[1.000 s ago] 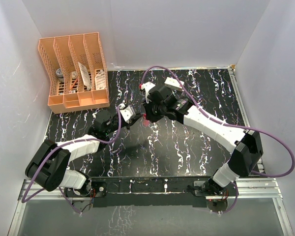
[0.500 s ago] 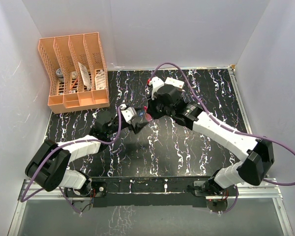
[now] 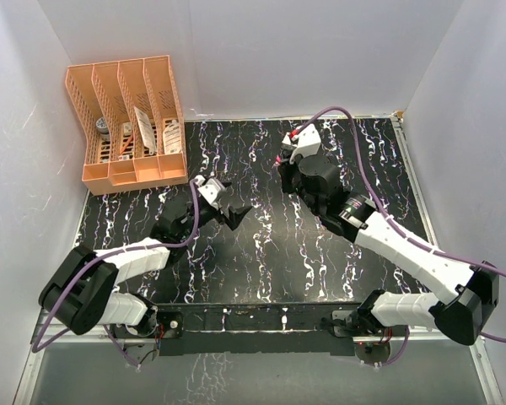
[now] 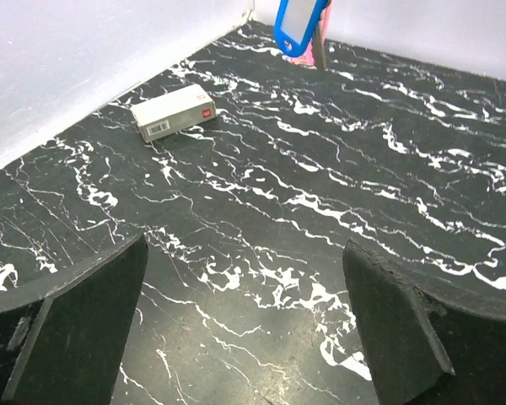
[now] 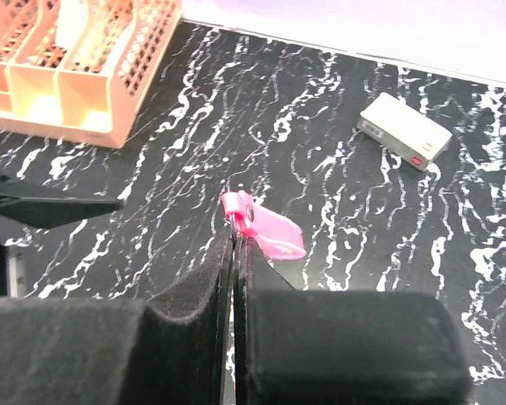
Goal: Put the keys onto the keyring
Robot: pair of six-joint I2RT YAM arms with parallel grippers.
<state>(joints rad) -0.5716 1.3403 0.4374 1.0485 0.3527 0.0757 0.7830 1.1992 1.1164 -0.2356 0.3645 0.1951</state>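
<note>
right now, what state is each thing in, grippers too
left gripper: open, empty
right gripper: shut on the pink key
pink key: pinched, off the table
blue key: hanging in the air by the pink key
white box: lying flat on the table
orange rack: upright, some slots filled

Top edge crops the blue key (image 4: pixel 297 24); fingers (image 5: pixel 194 291) hide part of the pink key (image 5: pixel 270 234).

My fingers (image 4: pixel 76 329) stood wide apart above the black marbled table (image 4: pixel 346 160). A white box (image 4: pixel 174 111) lay near the wall. At the top edge hung a blue key (image 4: pixel 297 21), with a pink key (image 4: pixel 304 56) behind it.
</note>
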